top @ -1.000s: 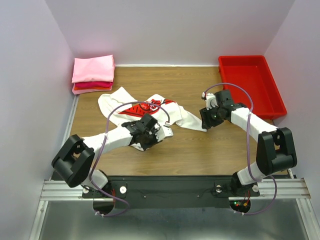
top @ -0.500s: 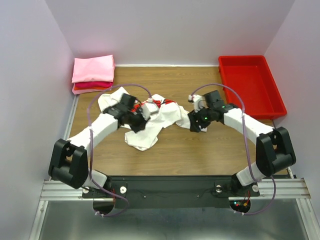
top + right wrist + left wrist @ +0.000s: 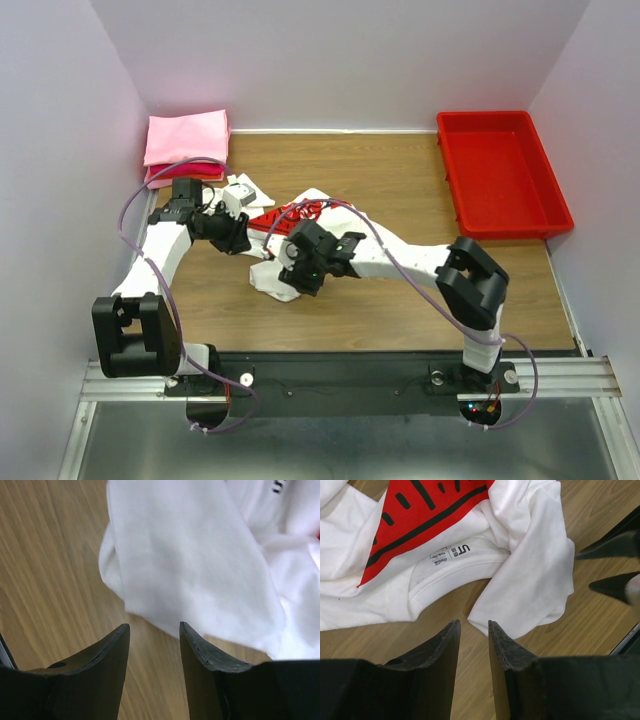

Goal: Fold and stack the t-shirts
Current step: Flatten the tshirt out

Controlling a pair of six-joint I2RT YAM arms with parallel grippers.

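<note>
The white t-shirt (image 3: 272, 283) with its red print lies crumpled mid-table. In the left wrist view the white t-shirt (image 3: 530, 570) shows its collar label and red graphic. My left gripper (image 3: 240, 243) hovers at the shirt's left side; seen from its wrist, the left gripper (image 3: 472, 625) is open, narrowly, with bare wood between the jaws. My right gripper (image 3: 298, 270) reaches across to the shirt's near end. From its wrist, the right gripper (image 3: 152, 626) is open and empty, just short of the cloth (image 3: 190, 555). A folded pink t-shirt (image 3: 187, 138) lies on a red one (image 3: 163, 178).
The red plastic tray (image 3: 497, 117) stands at the back right against the wall. The folded stack sits in the back left corner. The right gripper's black fingertips (image 3: 615, 587) show at the right edge of the left wrist view. White walls close in three sides.
Both arms have swung left: the left gripper to the shirt's left side, the right arm across the table to its near end. The shirt lies much as it did before.
</note>
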